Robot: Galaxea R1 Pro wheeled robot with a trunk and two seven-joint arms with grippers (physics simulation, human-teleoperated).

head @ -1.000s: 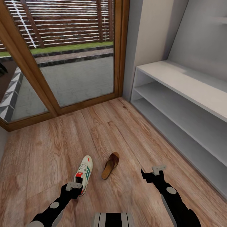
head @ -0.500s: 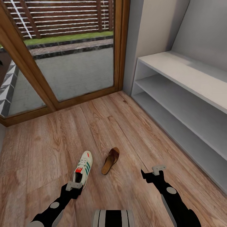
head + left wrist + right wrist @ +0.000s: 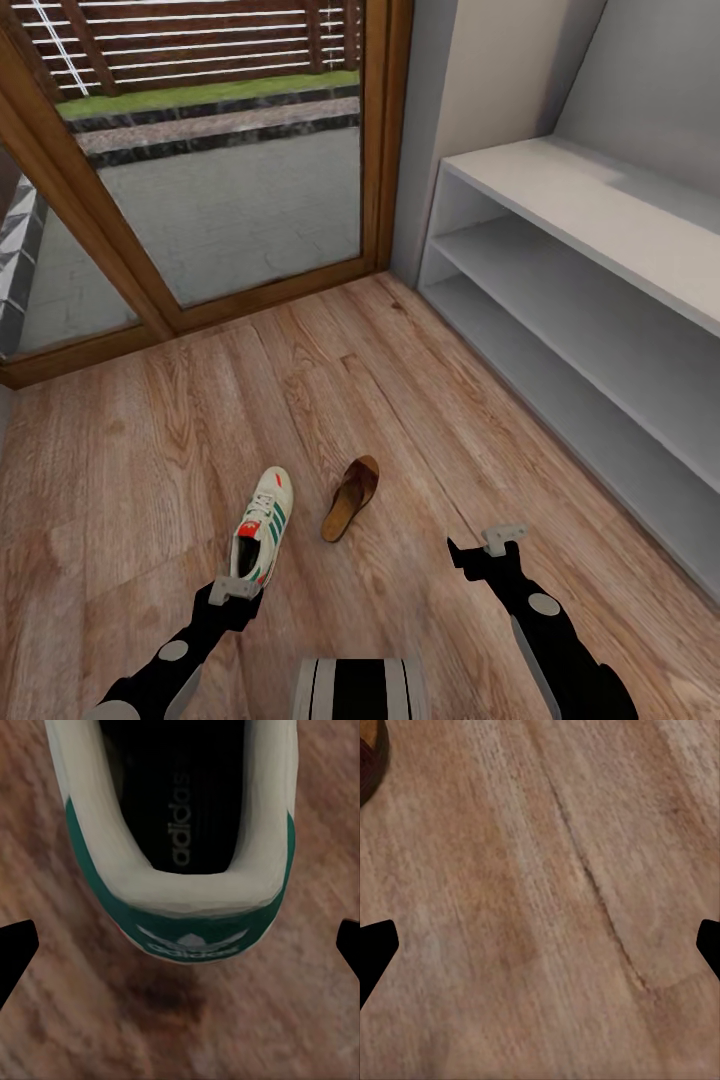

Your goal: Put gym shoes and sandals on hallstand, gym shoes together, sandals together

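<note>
Cream sneaker (image 3: 262, 528) lies lengthwise ahead of the left pincer (image 3: 236, 588), heel nearest. The jaws are spread wide, empty; the right pincer (image 3: 487, 547), also spread, hangs farther off

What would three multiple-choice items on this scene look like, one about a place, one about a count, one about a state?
1. Where does the sandal lie?
A. on the rack's top
B. on the floor beside the sneaker
C. in the right gripper

2. How many shoes lie on the floor?
A. two
B. three
C. four

3. How is the left gripper?
A. shut on the sneaker
B. shut on the sandal
C. open

Answers:
1. B: the head view shows it on the planks next to the sneaker, apart from the rack.
2. A: one sneaker and one sandal.
3. C: in the left wrist view its fingertips stand wide apart, the sneaker's heel between them untouched.
</note>
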